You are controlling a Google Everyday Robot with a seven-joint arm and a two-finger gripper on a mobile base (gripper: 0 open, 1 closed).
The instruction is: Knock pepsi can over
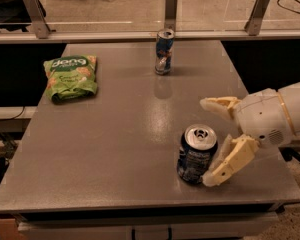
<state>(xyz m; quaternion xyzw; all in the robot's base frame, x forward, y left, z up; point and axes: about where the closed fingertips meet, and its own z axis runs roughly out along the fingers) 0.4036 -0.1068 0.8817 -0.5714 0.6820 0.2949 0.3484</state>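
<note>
The pepsi can (196, 154) is a stout dark blue can with a silver top. It stands upright near the front right of the grey table (115, 139). My gripper (208, 141) comes in from the right, open. One cream finger (230, 160) sits against the can's right lower side. The other finger (219, 104) reaches out behind and above the can, apart from it.
A slimmer, taller blue-and-silver can (163, 51) stands upright at the back middle of the table. A green snack bag (70, 76) lies at the back left. A glass barrier with metal posts (171, 8) runs behind the table.
</note>
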